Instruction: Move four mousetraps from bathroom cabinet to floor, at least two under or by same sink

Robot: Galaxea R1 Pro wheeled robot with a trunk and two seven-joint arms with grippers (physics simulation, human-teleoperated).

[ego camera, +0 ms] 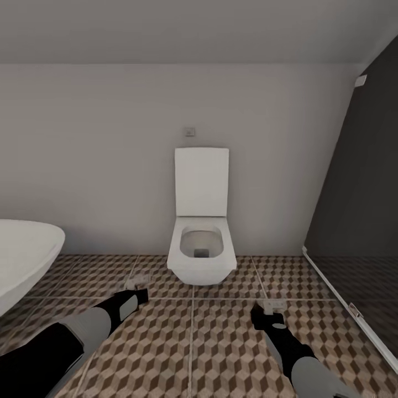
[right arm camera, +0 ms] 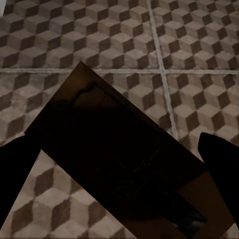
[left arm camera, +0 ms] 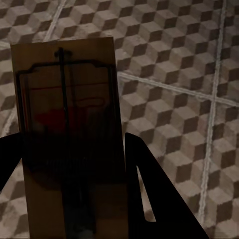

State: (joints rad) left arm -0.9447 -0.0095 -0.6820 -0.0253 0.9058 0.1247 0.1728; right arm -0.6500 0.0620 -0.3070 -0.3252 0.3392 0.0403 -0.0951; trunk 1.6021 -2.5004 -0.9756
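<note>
While a flat tan wooden mousetrap (left arm camera: 69, 139) with dark wire spring is clamped in the left gripper (left arm camera: 74, 164), a second, shadowed board (right arm camera: 124, 159) is gripped by the right gripper (right arm camera: 119, 164). Both are held over cube-patterned brown-beige floor tiles (ego camera: 221, 342).

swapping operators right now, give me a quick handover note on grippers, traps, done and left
Left gripper: shut on a mousetrap.
Right gripper: shut on a second mousetrap, held tilted.
Both hang above the bathroom floor, facing the toilet; bathtub on the left.
Done: two traps picked up.
Left: set these down by the sink, none visible on the floor yet; the other two traps remain to be dealt with.
</note>
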